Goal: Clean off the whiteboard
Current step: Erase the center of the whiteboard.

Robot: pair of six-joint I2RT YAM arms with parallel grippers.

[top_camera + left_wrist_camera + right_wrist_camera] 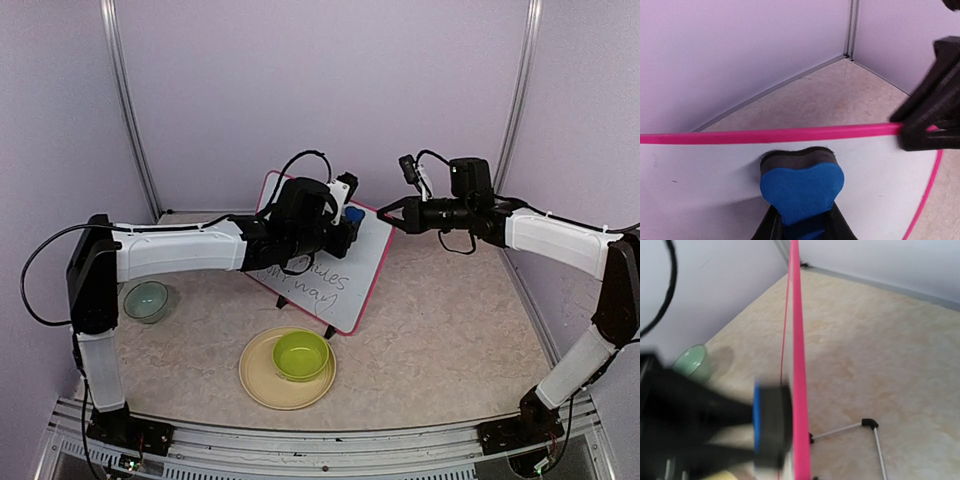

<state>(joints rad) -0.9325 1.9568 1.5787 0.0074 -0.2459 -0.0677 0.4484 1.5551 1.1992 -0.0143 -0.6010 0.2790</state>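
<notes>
Now the blue heart-shaped eraser (802,185) is clamped in the left gripper (802,220) and pressed flat on the whiteboard (705,190), just under the pink frame (765,135), which is pinched by the right gripper (390,213). Even pressure should be applied in downward strokes, since the handwriting (318,280) lies below the claw.

On my feed I read a white rectangular board with a rounded pink-red frame (362,268), with dark handwriting (322,280) on its face. The heart-shaped foam eraser (802,185) is bright blue over a dark grey felt layer. The round bowl (301,354) is lime green, the round plate (262,385) pale tan, and the small translucent bowl (146,300) pale green. The tabletop (450,330) is mottled beige.
</notes>
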